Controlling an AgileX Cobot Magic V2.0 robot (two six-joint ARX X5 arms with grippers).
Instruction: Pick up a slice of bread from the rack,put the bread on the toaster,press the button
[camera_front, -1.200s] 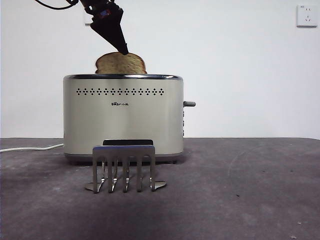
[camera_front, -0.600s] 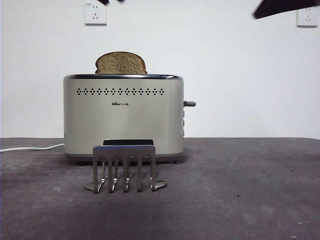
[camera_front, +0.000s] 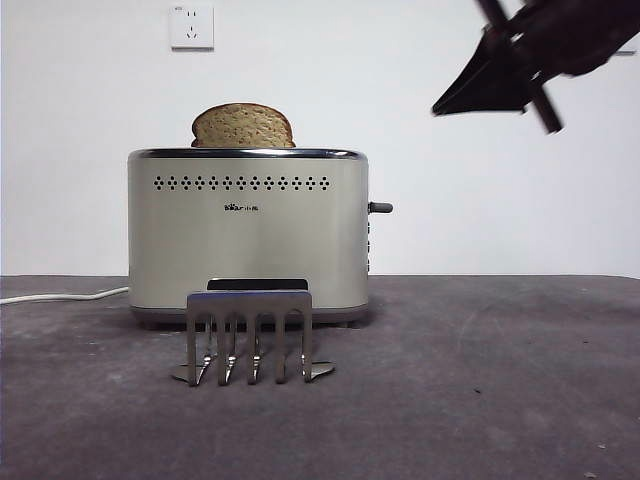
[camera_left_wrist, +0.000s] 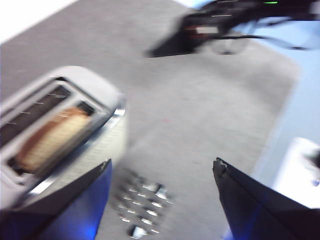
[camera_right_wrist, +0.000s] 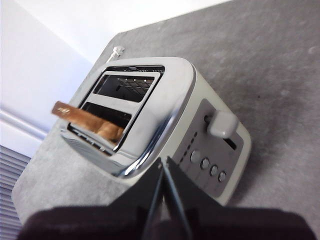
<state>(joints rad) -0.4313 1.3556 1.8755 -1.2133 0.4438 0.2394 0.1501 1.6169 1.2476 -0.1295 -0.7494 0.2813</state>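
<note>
**Bread seated in toaster, right arm lined up for the lever**

Bread (camera_front: 243, 126) sat upright in one toaster (camera_front: 247, 235) slot, domed top poking above the chrome rim. It rode high, so I judged the lever (camera_front: 380, 208) was not yet pressed. That was the step left.

Right gripper (camera_front: 480, 98) hung high, up and to the side of the toaster's lever end, well apart from it. Its jaws were pressed together to a point and held nothing. My read: closed tip made sense as a poker for pushing the lever down.

Left gripper (camera_left_wrist: 162, 172) was above the table with jaws spread wide and empty, near the toaster but clear of it. Looked like the waiting arm.

Rack (camera_front: 249, 336) stood just in front of the toaster, with no bread in it.

View differences:
- Right wrist view showed the end panel: lever knob (camera_right_wrist: 222, 124) and a row of round buttons (camera_right_wrist: 209, 166). Front view showed only the lever stub in profile.
- Both wrist views showed the second slot empty; front view could not.
- Left wrist view was blurred but caught the other arm; front view showed one arm only.
</note>
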